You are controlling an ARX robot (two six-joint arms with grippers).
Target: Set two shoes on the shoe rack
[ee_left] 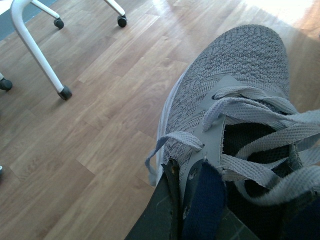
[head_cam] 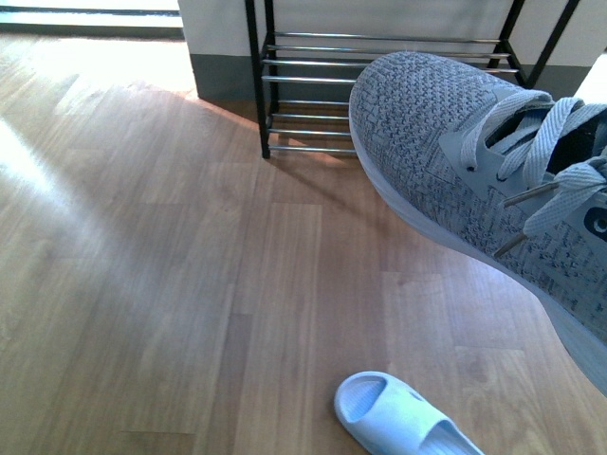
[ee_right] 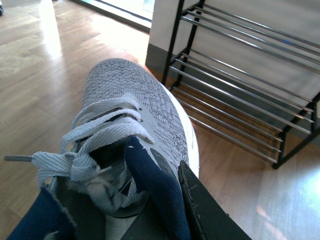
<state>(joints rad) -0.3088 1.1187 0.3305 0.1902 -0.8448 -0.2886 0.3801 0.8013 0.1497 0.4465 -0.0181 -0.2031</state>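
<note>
Right-hand sneaker (head_cam: 446, 161): grey knit, carried clear of the wood floor (head_cam: 142, 284), toe tipped up and aimed at the shoe rack (head_cam: 303, 63); near the rack but on no shelf, angled probably to go in toe-first.
Right gripper (ee_right: 170, 210): closed on the side of the collar, one dark finger outside the wall, navy lining pinched against it; collar likely chosen as the one thin edge a narrow claw can bite.
Left-hand sneaker (ee_left: 235, 85): same kind, laces loose, hanging over bare floor with white castor legs (ee_left: 39, 50) well off to one side; no rack in that view and absent from the front view, so probably further from the shelves.
Left gripper (ee_left: 187, 205): clamped likewise on the collar beside the tongue, lining folded between the fingers; inner finger hidden.
Slide sandal (head_cam: 398, 417): pale blue, flat on the floor close to the robot, well apart from the rack.
Rack shelves: thin silver rods, no shoe on the stretch in view.
Progress: both sneakers lifted, neither placed yet.
Risk: dangling laces apt to snag between rods; a sole set across too few rods could tip.
</note>
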